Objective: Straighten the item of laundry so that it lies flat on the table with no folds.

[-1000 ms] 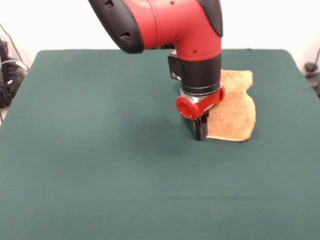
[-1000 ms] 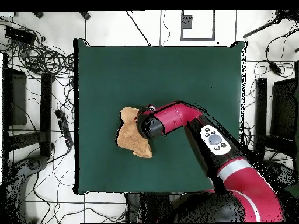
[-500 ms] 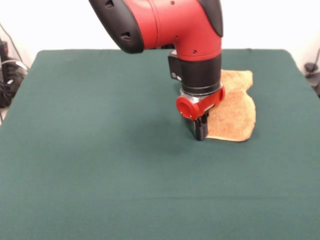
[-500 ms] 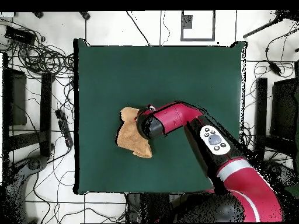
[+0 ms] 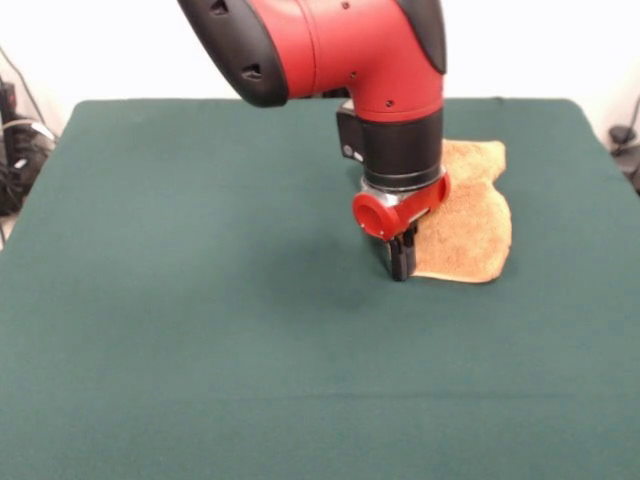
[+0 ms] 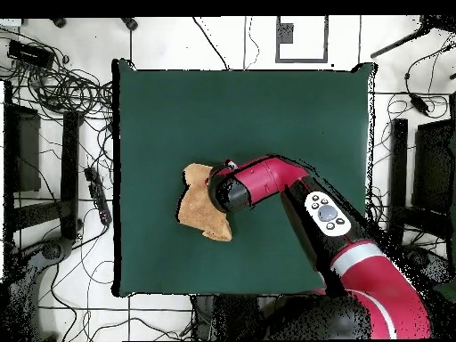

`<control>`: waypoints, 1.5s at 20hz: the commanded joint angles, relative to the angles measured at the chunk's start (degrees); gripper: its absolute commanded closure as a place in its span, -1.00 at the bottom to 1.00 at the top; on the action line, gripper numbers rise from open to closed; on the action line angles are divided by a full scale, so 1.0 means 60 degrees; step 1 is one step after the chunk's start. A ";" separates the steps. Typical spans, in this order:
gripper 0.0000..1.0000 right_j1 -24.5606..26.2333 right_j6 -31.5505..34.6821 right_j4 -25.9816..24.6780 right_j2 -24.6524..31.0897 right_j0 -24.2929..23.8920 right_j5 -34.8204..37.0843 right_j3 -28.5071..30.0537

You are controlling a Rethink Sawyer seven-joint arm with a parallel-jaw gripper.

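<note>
Dark green cloth covers the desk [image 5: 200,330], which fills most of both views. The red and black arm [image 5: 340,50] reaches down over it, its gripper [image 5: 401,262] touching the surface at the towel's edge, fingers narrow and seemingly pinched on the cloth. The golden-orange towel [image 5: 470,215] lies rumpled, its outline uneven, toward one side edge of the desk, partly hidden beneath the arm in the overhead view.

One golden-orange towel [image 5: 468,225] lies on one dark green surface [image 5: 200,330], near its right edge in the front view; one red arm [image 5: 340,60] carries one tool [image 5: 401,262].
</note>
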 commanded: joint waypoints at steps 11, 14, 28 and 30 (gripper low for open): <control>1.00 0.2097 -0.0206 -0.1295 -0.0788 0.0491 -0.0750 -0.0870; 1.00 0.2126 -0.0209 -0.1308 -0.0822 0.0499 -0.0765 -0.0884; 1.00 0.2111 -0.0167 -0.1304 -0.0871 0.0547 -0.0805 -0.0884; 1.00 0.2108 -0.0168 -0.1294 -0.0873 0.0554 -0.0793 -0.0889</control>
